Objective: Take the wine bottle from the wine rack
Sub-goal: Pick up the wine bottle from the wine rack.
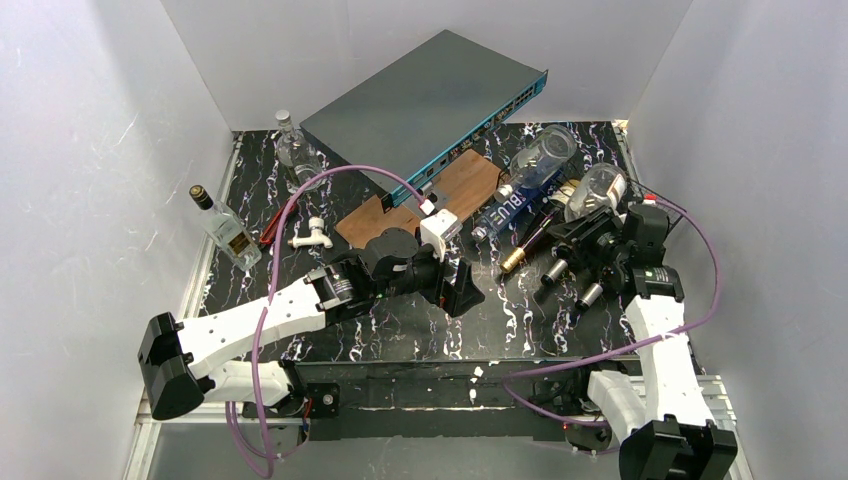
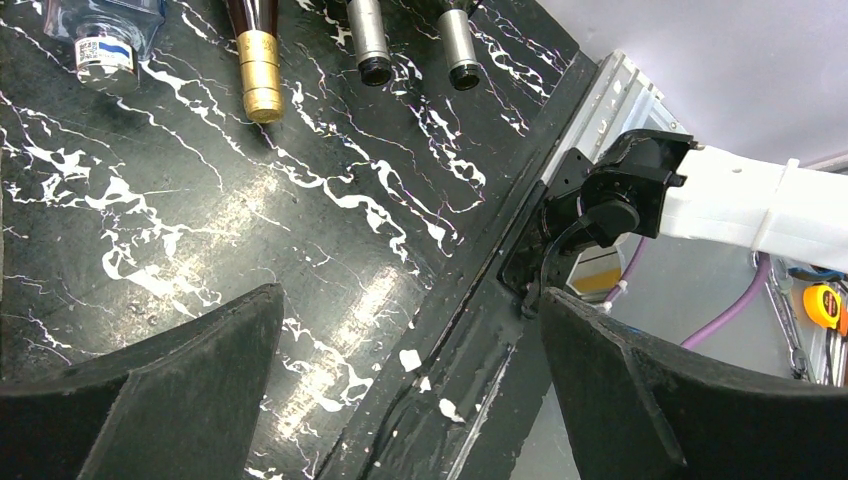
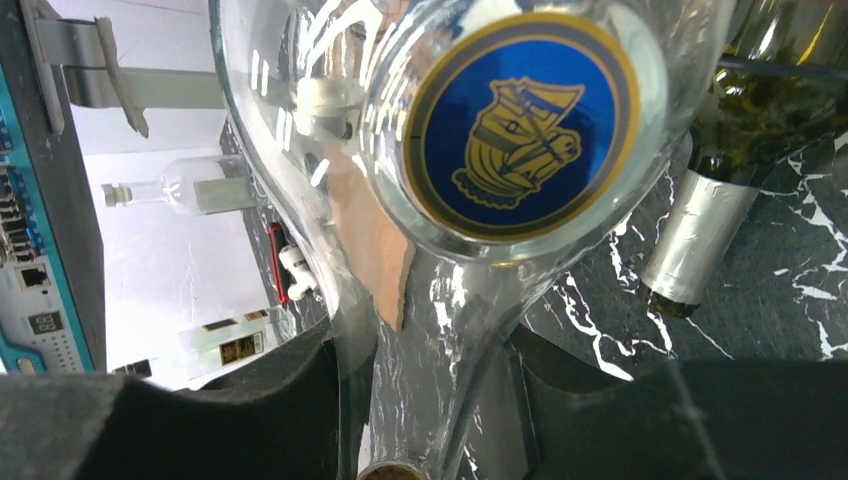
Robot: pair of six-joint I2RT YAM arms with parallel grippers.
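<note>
Several bottles lie side by side at the right of the table. They are a clear one with a blue label (image 1: pixel 520 190), a dark one with a gold foil neck (image 1: pixel 527 248) and two dark ones with silver necks (image 1: pixel 556 266). The black wire rack under them is hard to make out. My right gripper (image 1: pixel 592 225) is shut on the neck of a clear round bottle (image 3: pixel 440 150) with a blue and gold emblem, its cork end toward the camera. My left gripper (image 1: pixel 462 285) is open and empty over the table's front edge (image 2: pixel 408 300).
A grey network switch (image 1: pixel 430 95) rests tilted on a brown board (image 1: pixel 450 190) at the back. A clear bottle (image 1: pixel 295 150) and a square bottle with a black cap (image 1: pixel 225 235) stand at the left. A small white fitting (image 1: pixel 312 235) lies nearby. White walls enclose the table.
</note>
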